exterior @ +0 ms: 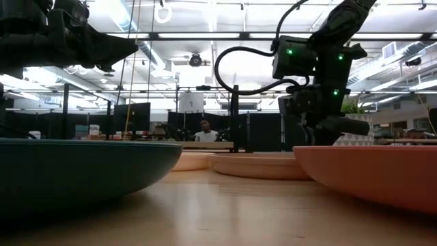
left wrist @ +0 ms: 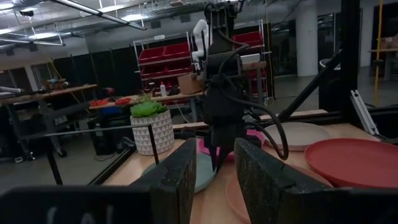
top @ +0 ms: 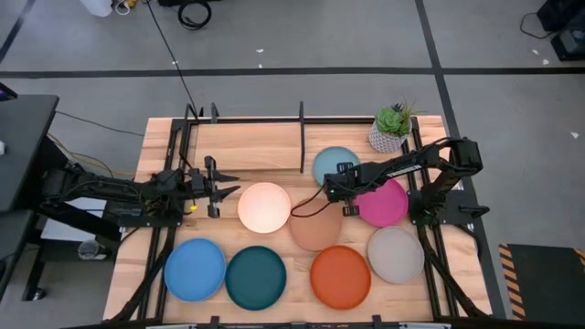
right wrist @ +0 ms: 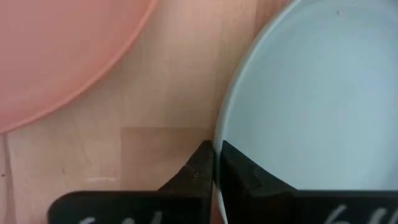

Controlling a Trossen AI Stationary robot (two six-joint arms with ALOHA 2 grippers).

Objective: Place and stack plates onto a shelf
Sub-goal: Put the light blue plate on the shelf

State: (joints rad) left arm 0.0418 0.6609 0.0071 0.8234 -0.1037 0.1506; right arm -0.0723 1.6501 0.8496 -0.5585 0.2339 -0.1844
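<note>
Pinching the rim of the light blue plate (right wrist: 311,93) with the right gripper (right wrist: 216,163); probably rigid, light, slick, so gripping at the edge. Holding left gripper (left wrist: 211,177) parted, idle.

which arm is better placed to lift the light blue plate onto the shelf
The right. In the right wrist view, the right gripper already sits at the rim of the light blue plate, fingers close on either side of its edge. The left gripper hangs open beside the cream-white plate, farther away.
</note>
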